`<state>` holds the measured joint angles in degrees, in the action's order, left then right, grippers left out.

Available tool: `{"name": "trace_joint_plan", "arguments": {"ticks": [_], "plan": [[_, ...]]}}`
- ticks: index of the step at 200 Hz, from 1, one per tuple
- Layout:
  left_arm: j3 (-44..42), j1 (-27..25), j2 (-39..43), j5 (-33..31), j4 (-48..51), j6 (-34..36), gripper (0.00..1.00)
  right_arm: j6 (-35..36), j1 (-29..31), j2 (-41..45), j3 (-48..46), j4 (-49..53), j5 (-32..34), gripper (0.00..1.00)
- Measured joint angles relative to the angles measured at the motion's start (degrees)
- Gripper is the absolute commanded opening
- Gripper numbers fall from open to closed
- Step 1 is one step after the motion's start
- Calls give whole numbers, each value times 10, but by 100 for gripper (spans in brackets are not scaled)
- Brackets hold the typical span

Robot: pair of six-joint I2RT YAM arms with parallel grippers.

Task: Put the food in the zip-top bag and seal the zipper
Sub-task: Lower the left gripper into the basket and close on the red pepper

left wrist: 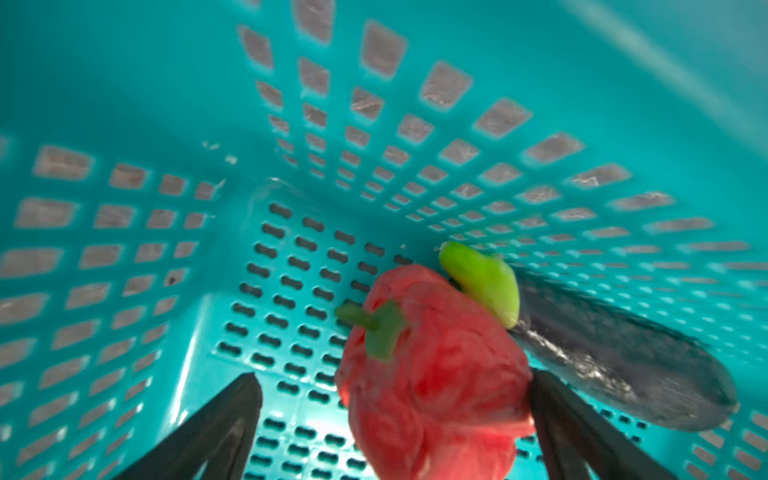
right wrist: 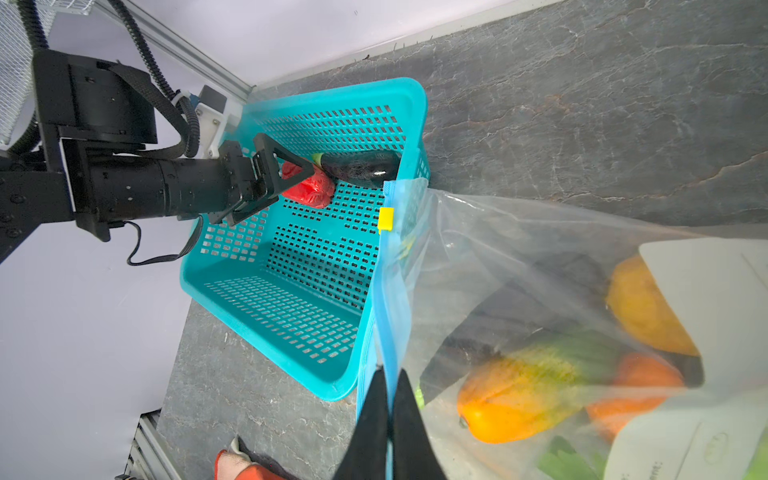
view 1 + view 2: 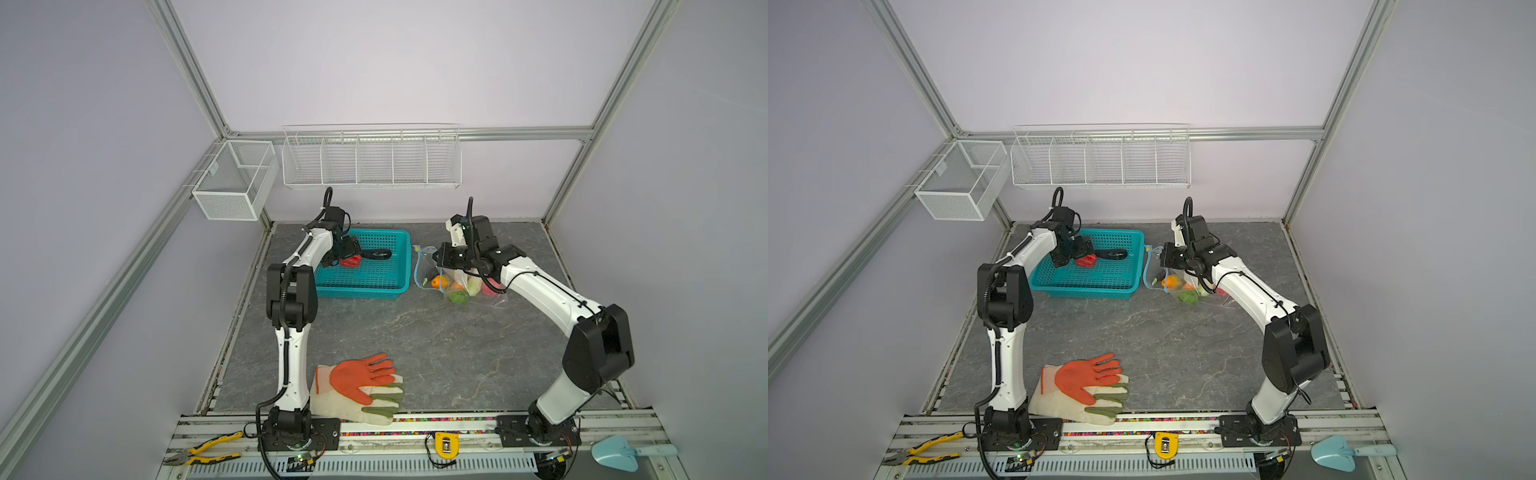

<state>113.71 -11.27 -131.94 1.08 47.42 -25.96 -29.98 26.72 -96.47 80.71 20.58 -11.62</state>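
In both top views the left hand (image 1: 393, 375) reaches into the left end of the teal basket (image 3: 374, 276). Its fingers are spread wide on either side of the red pepper (image 1: 436, 395), which lies on the basket floor; one finger is just beside it and the other is apart. The dark eggplant (image 1: 623, 365) lies touching the pepper against the far wall. The rest of the basket holds nothing.

Just right of the basket, the zip-top bag (image 2: 519, 257) sits on the tabletop (image 3: 415, 332), its mouth edge towards the basket. The right hand (image 2: 390, 374) is pinched closed on the zipper (image 2: 392, 299), with the yellow slider tab (image 2: 385, 219) further along the strip. Orange, yellow, green and red food (image 3: 439, 282) lies inside the bag.
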Motion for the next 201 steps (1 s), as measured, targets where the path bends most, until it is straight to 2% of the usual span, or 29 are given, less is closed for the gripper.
{"name": "trace_joint_plan", "arguments": {"ticks": [28, 68, 93, 172, 201], "plan": [[12, 0, -9, 7, 1, -1, 97, 0, 0, -2, 2, 2, 0, 7], [26, 0, -29, 14, 0, -5, 87, 0, 0, -2, 6, 6, 0, 7], [26, 0, -40, 18, 3, -6, 86, 0, 0, -2, 7, 9, 0, 7], [26, 0, -44, 15, 11, -8, 60, 2, 0, -2, 7, 10, 0, 7], [28, 0, -44, 7, 15, -9, 57, 2, 0, -2, 7, 10, 0, 7]]}}
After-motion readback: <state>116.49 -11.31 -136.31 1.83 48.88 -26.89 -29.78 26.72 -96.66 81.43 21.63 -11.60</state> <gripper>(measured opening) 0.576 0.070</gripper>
